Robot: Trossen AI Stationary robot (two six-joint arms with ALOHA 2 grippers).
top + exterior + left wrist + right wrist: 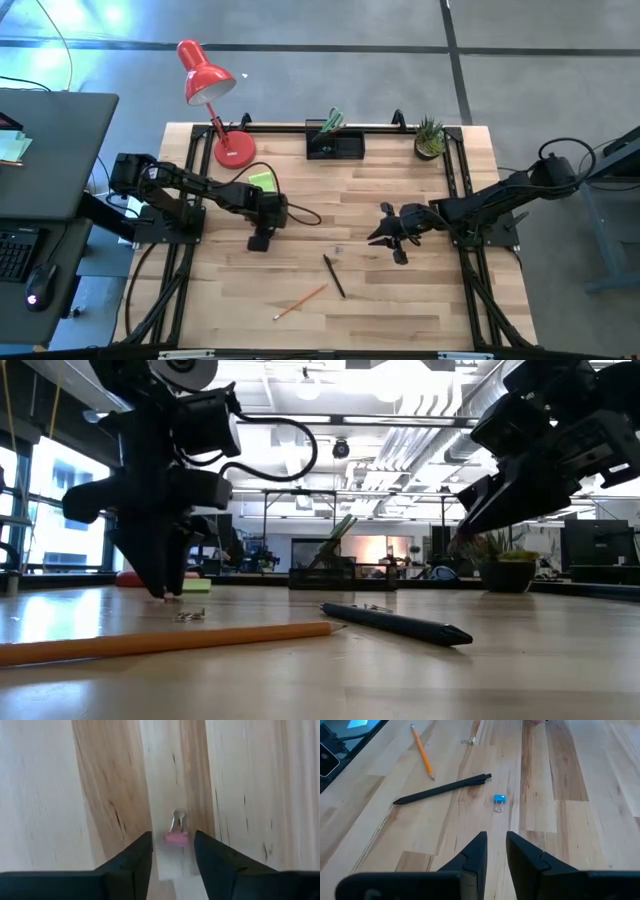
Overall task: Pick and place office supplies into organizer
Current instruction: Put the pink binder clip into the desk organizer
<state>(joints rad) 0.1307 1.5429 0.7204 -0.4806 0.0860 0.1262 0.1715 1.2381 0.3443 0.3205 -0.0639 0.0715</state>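
Note:
My left gripper is open and points down just above the table, left of centre. A tiny pink-purple binder clip lies flat on the wood between its fingertips, which stand on either side without touching it. My right gripper hovers right of centre, open by a narrow gap. Ahead of it lie a blue binder clip, a dark pen and an orange pencil. The lime sticky-note pad lies behind the left arm. Green-handled scissors stand in the black organizer at the far edge.
The red desk lamp stands at the far left corner and the small potted plant at the far right. A small silver clip lies near the left gripper. Bare wood stretches between the pen and the organizer.

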